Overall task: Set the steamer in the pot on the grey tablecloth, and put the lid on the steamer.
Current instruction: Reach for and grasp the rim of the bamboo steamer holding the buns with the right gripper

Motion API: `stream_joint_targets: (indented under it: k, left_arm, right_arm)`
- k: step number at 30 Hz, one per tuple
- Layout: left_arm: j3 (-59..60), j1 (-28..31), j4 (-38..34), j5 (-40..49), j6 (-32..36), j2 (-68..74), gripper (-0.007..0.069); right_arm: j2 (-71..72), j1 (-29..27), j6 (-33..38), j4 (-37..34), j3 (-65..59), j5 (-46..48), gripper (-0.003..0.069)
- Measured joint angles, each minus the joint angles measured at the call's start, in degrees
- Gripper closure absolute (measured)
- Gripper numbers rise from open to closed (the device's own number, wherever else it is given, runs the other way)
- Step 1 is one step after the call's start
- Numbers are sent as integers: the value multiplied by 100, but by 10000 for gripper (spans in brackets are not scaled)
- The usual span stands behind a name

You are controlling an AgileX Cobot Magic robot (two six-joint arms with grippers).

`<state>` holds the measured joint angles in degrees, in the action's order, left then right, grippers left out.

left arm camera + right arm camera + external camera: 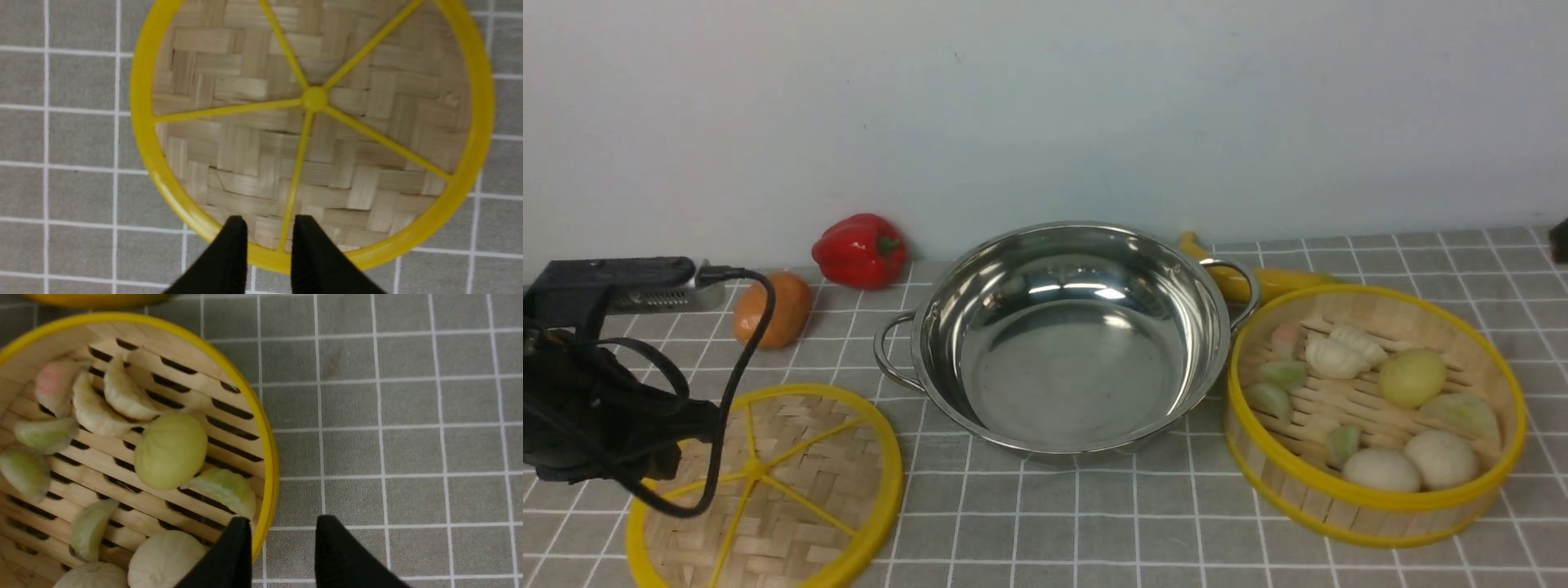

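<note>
The shiny pot (pixel 1070 359) stands empty in the middle of the grey tablecloth (pixel 1111 523). The steamer (pixel 1307 490), holding several dumplings and buns, sits on the cloth to the pot's right. The lid (pixel 792 490) lies flat on the cloth to the pot's front left. My left arm (pixel 596 392) reaches over the lid's left edge. My left gripper (pixel 269 228) is open, its fingers either side of a yellow spoke just inside the rim of the lid (pixel 367 171). My right gripper (pixel 284 526) is open and is high above the cloth, to the right of the steamer (pixel 267 465).
A red bell pepper (pixel 859 249) and an orange-brown round thing (pixel 772 309) lie at the back left near the wall. A yellow banana-like thing (pixel 1258 282) lies behind the pot's right handle, close to the steamer.
</note>
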<state>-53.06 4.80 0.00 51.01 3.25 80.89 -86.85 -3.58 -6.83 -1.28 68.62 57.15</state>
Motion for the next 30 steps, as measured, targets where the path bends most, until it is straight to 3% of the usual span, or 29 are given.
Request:
stream_joint_targets:
  k: [14, 24, 30]
  left_arm:
    - [-32, 0, 0, -171, -107, 305, 428]
    - [-32, 0, 0, -173, -111, 305, 413]
    - [-32, 0, 0, -178, -111, 305, 402]
  right_arm:
    - [-1627, 0, 6, -32, 0, -529, 417]
    - [-2052, 0, 405, -461, 42, -803, 421]
    - [-2112, 0, 375, -346, 88, -754, 586]
